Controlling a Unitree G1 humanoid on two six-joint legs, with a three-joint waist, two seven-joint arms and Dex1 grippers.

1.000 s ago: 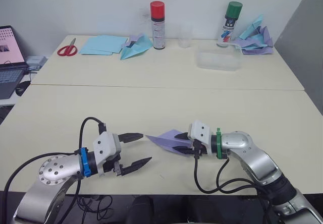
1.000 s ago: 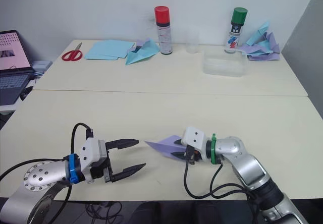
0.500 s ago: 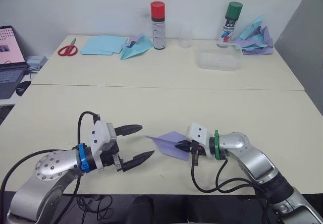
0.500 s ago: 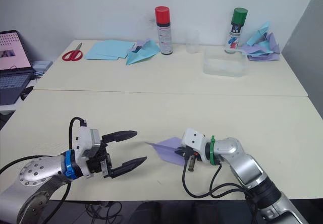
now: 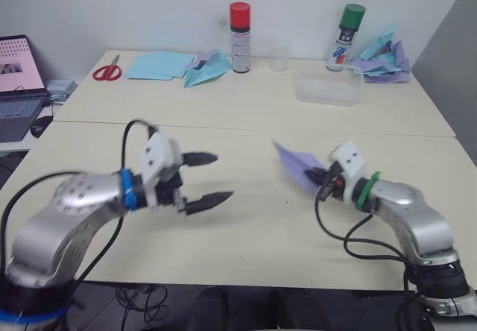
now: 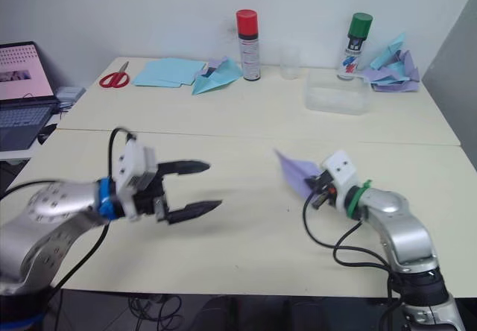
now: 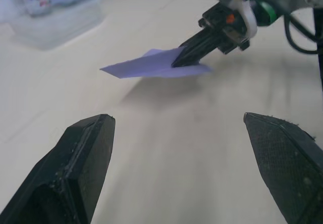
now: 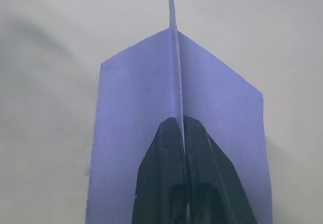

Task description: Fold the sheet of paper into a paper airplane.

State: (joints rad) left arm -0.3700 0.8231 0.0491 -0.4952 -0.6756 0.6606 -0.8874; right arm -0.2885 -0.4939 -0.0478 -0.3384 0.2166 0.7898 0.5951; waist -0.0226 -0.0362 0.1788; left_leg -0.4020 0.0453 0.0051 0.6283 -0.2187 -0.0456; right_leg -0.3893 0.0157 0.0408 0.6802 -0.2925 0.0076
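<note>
Bare tabletop [image 5: 253, 227] lies between the left gripper [image 5: 212, 177], fingers spread, and the right gripper [image 5: 319, 180] pinching the paper airplane [image 5: 294, 166] aloft, while cans, a clear box [image 5: 328, 91] and papers line the far edge.

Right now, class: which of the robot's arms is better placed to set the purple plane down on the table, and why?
The right. Its gripper is shut on the plane, holding it just above the table. The left gripper is open and empty, well apart from it.

head eyes look down across the table [image 5: 246, 115]; wrist cameras sit close, sharing the paper airplane [image 7: 151, 65].
</note>
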